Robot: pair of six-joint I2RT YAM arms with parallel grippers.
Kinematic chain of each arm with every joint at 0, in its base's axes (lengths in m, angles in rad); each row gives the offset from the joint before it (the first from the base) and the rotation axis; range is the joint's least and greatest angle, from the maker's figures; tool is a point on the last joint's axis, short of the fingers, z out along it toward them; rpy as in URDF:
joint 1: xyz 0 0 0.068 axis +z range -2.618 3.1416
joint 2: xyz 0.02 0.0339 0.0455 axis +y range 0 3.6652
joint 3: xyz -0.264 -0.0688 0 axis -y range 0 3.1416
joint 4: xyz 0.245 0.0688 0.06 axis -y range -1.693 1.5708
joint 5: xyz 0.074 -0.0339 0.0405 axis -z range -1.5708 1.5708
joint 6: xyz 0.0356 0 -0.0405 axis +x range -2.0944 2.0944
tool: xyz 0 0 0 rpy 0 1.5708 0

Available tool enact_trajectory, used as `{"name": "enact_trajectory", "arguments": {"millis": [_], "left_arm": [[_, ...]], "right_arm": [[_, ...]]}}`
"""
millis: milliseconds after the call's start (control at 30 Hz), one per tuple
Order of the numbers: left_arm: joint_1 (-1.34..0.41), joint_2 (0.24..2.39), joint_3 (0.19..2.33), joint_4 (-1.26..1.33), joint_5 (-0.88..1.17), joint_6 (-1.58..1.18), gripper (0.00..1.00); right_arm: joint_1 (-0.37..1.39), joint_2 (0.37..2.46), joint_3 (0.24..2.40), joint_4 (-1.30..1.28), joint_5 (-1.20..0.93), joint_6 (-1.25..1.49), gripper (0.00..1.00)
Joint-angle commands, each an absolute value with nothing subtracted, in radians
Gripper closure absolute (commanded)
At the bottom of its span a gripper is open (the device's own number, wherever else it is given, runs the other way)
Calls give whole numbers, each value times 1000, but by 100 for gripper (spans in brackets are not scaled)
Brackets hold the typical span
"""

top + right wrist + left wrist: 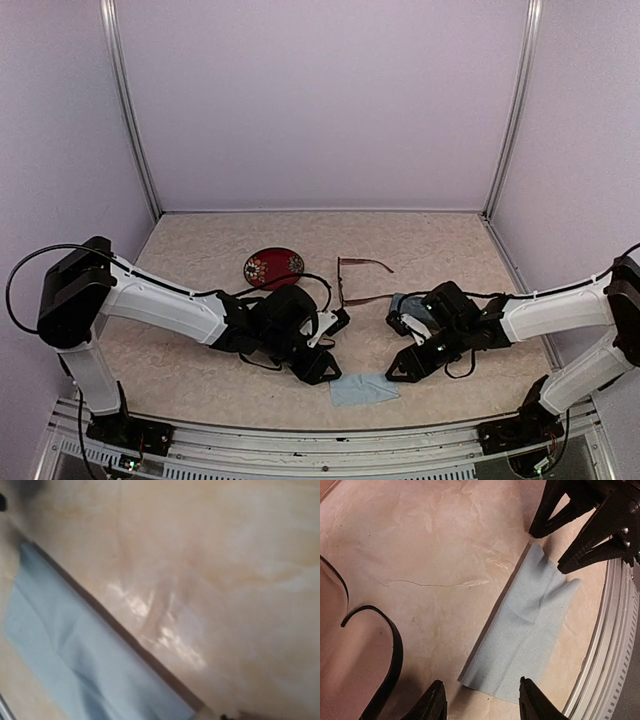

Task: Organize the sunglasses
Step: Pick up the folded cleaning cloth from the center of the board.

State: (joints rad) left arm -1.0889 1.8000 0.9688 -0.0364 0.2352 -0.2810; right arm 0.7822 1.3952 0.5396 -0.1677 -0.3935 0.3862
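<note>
We see the left gripper (482, 705) low over the table (440, 240), its fingers spread wide with nothing between them, at the near end of a light-blue cloth (525, 640). The cloth lies flat beside the table's metal front rail (615, 645). The right gripper (547, 551) faces it from the cloth's far end, its two dark fingers also apart and empty. Its own wrist view is blurred and shows only cloth and tabletop.

The reddish-brown sunglasses (341, 282) lie unfolded near the table's middle, arms pointing toward the right arm, between a red oval case (273, 267) and a second blue cloth (408, 303). The black-framed sunglasses (395, 650) curve in just beside the left gripper, mostly cut off by the picture's edge. The case's lid carries a pale pattern, too small for us to read.
</note>
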Motion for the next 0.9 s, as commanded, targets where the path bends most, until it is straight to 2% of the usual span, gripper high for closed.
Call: {"name": "enact_trajectory", "arguments": {"millis": [0, 267, 600, 867], "left_arm": [[-1079, 1827, 960, -35, 272, -278, 51], [-1078, 1860, 954, -17, 266, -266, 52], [-1078, 1897, 967, -11, 245, -242, 58], [-1078, 1908, 973, -14, 272, -235, 71]], "right_arm": [[773, 1435, 547, -131, -442, 373, 50], [773, 1460, 529, -101, -448, 372, 54], [773, 1459, 528, -107, -443, 364, 60], [770, 1469, 527, -103, -443, 358, 65]]}}
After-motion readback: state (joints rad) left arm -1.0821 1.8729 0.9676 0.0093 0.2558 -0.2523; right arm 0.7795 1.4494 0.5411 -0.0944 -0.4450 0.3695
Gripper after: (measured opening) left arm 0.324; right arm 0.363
